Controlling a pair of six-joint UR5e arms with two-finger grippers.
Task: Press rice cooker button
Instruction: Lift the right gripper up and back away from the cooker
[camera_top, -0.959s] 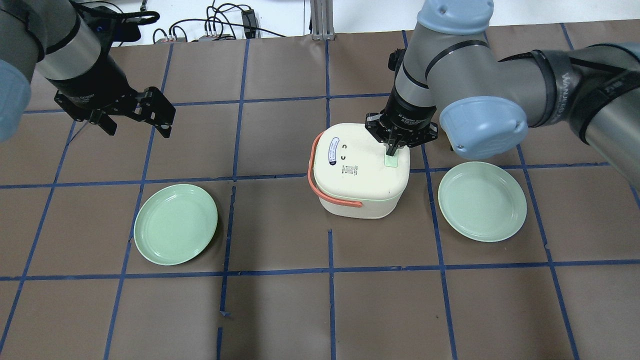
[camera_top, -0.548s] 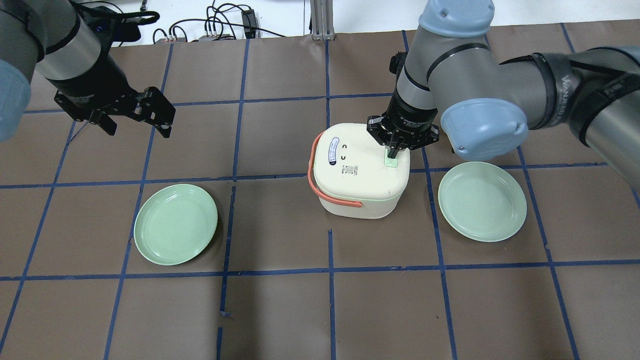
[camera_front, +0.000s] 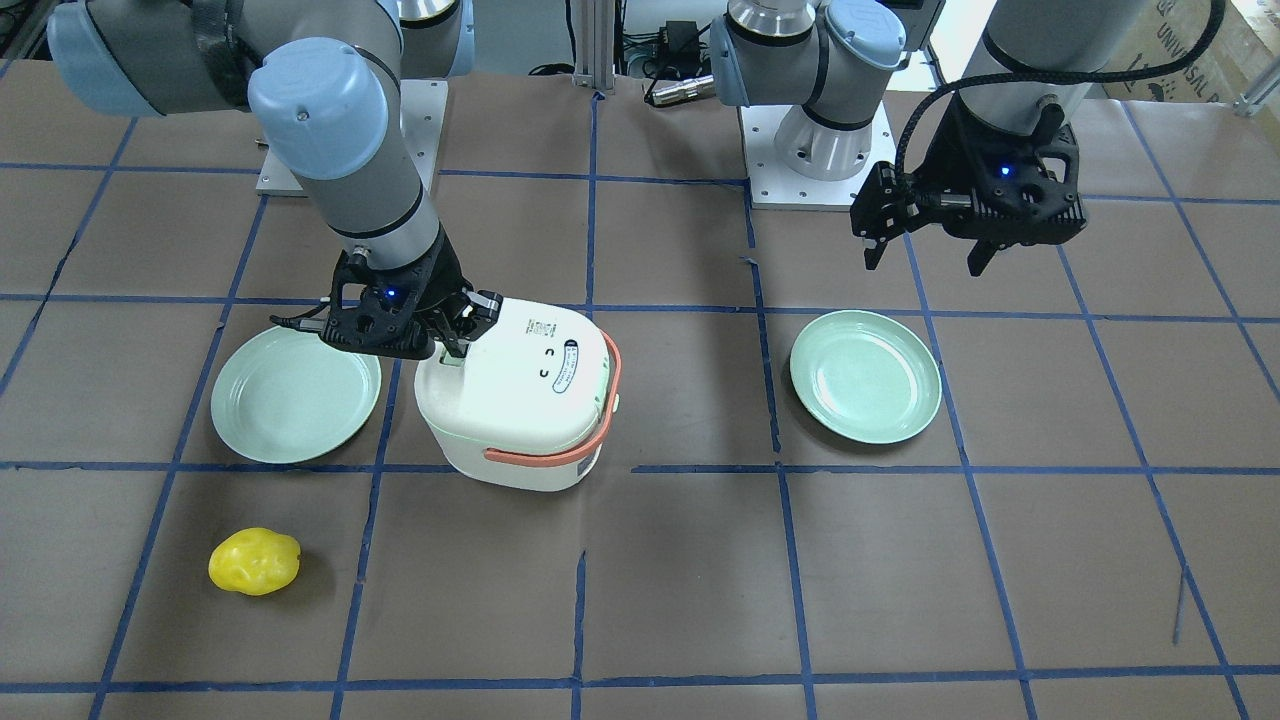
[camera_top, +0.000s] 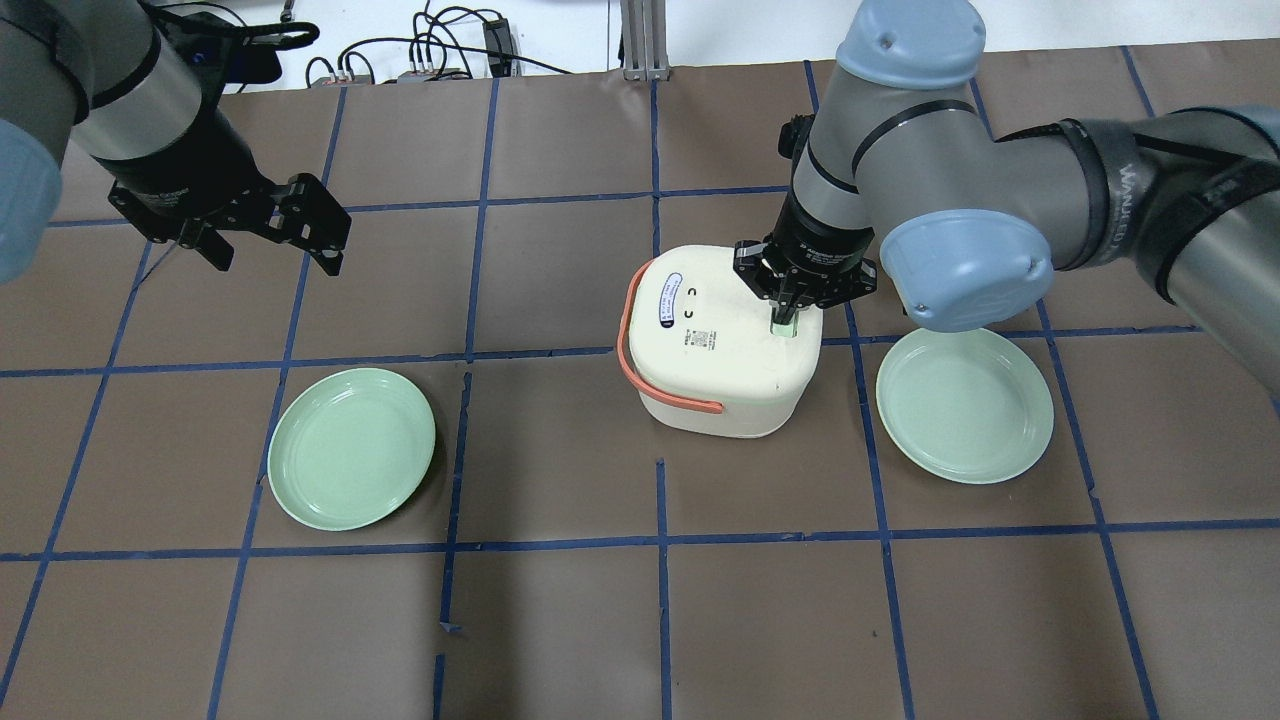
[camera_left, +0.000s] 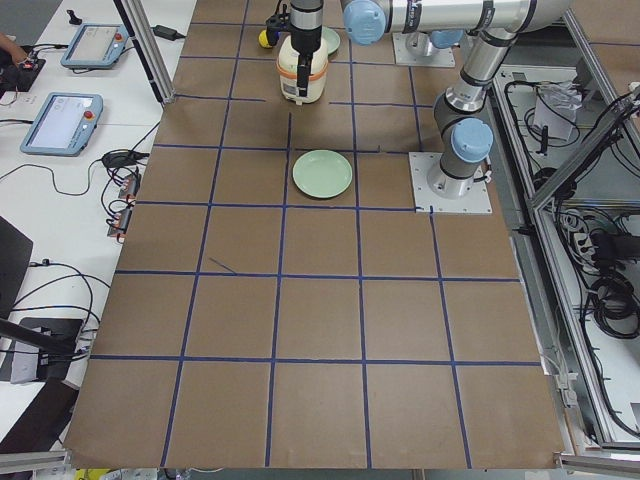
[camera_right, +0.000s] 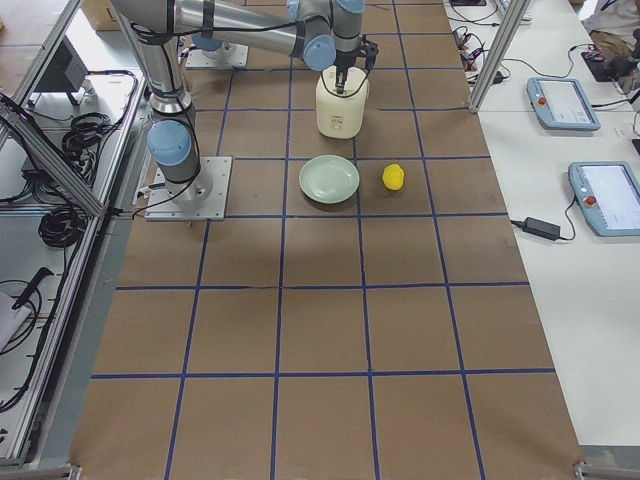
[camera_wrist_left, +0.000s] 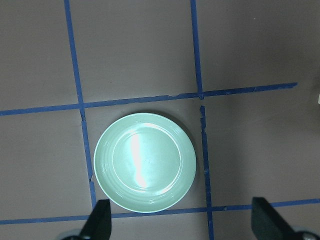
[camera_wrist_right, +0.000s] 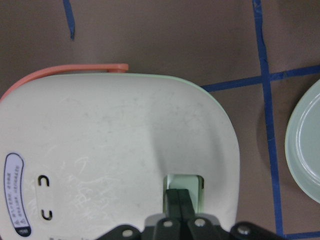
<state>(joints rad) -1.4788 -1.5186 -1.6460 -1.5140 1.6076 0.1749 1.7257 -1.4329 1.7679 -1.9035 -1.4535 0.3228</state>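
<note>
R gripper (camera_wrist_right: 180, 196), fingers pressed together, sat tip-down on the mint button (camera_wrist_right: 186, 181) at the rice cooker lid (camera_top: 715, 345) edge, so the press looked under way w/ only release left; L gripper (camera_top: 272, 245) hung apart, fingers spread.

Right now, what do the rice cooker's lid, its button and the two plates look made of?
Lid: likely hard plastic, off-white, matte, with fine scuffs. Button: seemingly plastic or rubber, pale mint, smooth; the look leaves it open. Plates: glossy mint, a bright glare streak, moulded rings; plastic or melamine perhaps, glazed ceramic possible.
</note>
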